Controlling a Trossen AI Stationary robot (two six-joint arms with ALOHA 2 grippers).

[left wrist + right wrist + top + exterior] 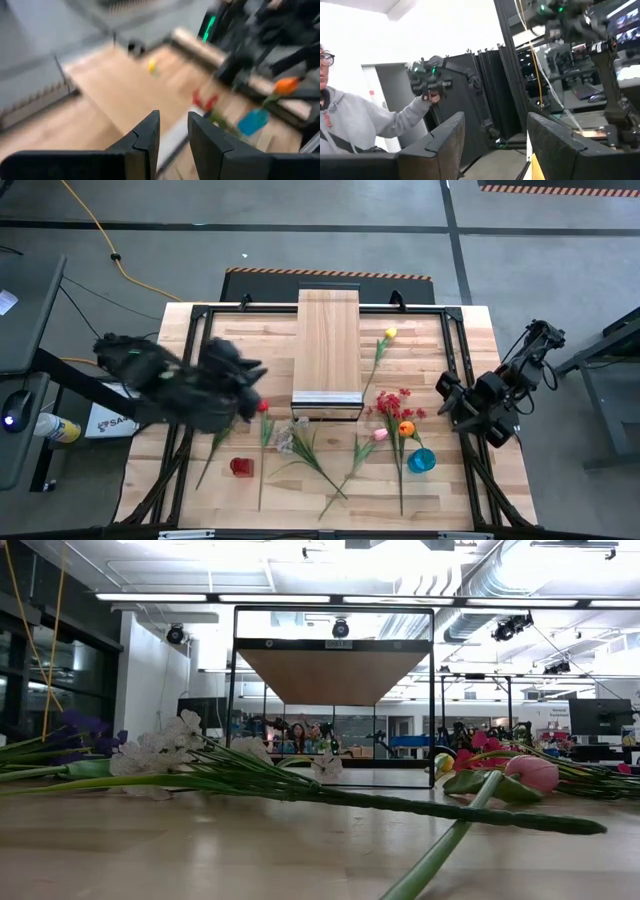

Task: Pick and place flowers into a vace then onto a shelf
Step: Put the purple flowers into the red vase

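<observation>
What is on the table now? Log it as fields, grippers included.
shelf: pale wood platform, mid-table, metallic strip at one end
flowers: lying on the tabletop, mostly past the strip end; none on the shelf
yellow tulip: beside the shelf, toward the right arm
blue cup: right part
red cup: left part
left gripper: above the table's left part, slightly open, empty
right gripper: at the right edge, open, empty

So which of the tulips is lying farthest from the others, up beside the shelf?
The yellow tulip. It lies alone to the right of the shelf, while the red, pink and orange tulips lie nearer the table's front edge.
</observation>
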